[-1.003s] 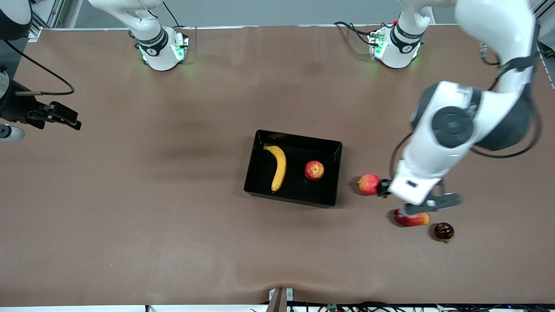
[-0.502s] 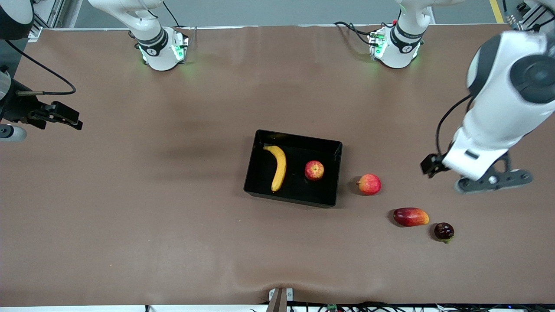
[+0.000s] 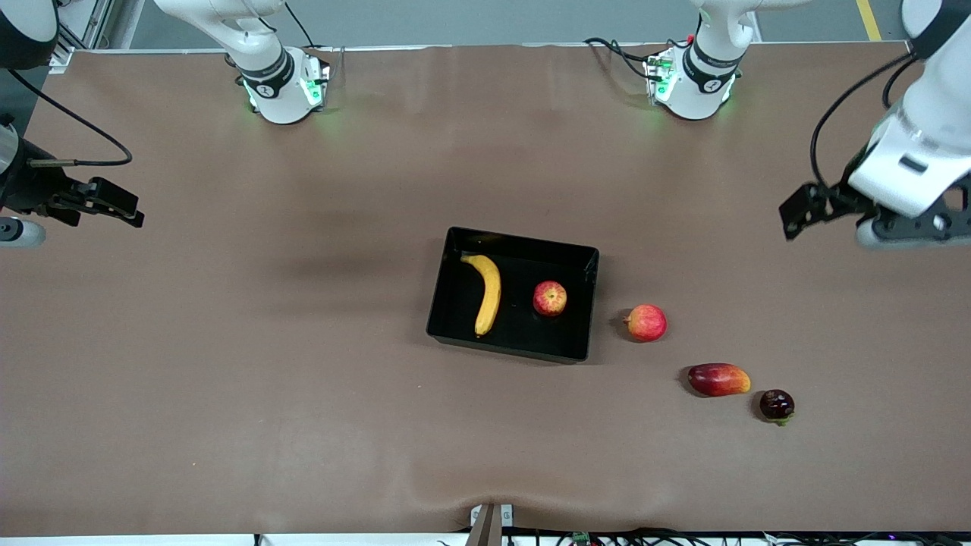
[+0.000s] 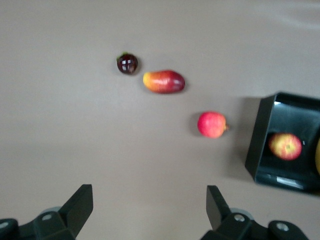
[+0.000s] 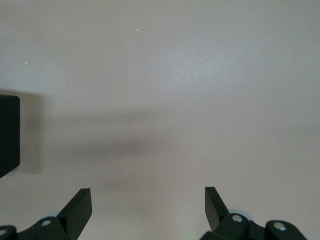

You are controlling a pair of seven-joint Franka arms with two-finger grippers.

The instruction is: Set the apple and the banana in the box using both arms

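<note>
Black plastic box sits mid-table on the brown table cover. Inside it, the banana lies along the floor at the right arm's end of the box, and the apple rests on the floor at the left arm's end, apart from the banana; neither fruit is touched by a gripper.

Left gripper hangs over bare table cover at the left arm's end of the table, well apart from the box. Its jaws are spread wide with nothing between them, and its fingertips touch nothing. In the left wrist view, the box corner and the apple show at the edge.

Right gripper hangs over bare table cover at the right arm's end of the table, this arm waiting. Its jaws are likewise spread wide and hold nothing.

Outside the box, toward the left arm's end: a pinkish-red round fruit near the box wall, an oblong red-and-orange fruit nearer the front camera, and a small dark fruit just beside that one.
</note>
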